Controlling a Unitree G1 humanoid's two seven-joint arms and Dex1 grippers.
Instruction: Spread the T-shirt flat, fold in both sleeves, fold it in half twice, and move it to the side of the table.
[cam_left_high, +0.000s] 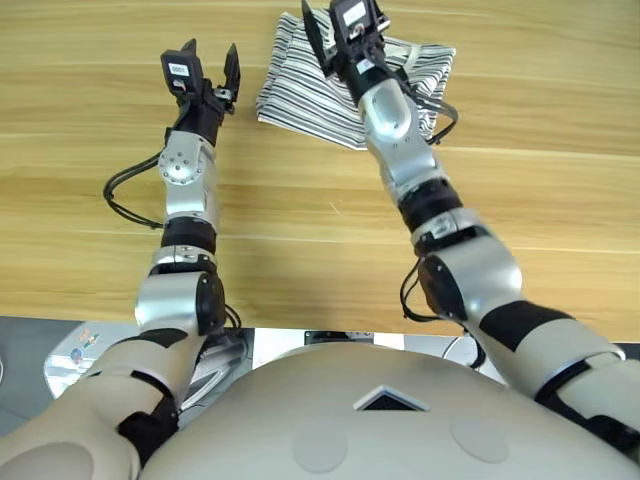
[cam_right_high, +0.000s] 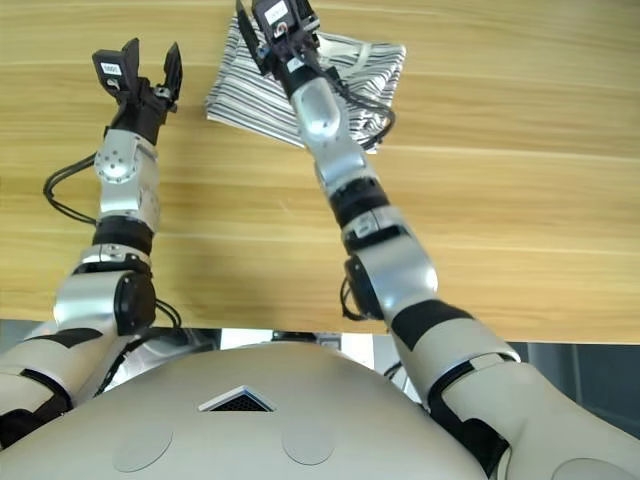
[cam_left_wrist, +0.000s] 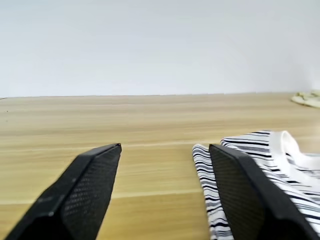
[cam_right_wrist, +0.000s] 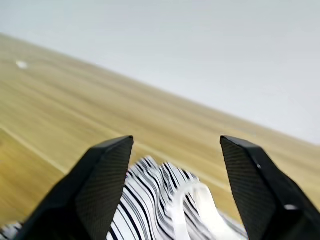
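On the table (cam_left_high: 500, 200) lies one folded T-shirt (cam_left_high: 300, 95); left tool (cam_left_high: 212, 55) and right tool (cam_right_wrist: 175, 144) gape empty.

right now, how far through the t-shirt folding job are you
Done, it seems: the T-shirt lies as a compact folded bundle on the table. In hand: nothing; the right gripper hangs open over it, and the left gripper is open over bare wood beside it. Left: probably moving it to the table's side, though I cannot tell whether every fold is complete.
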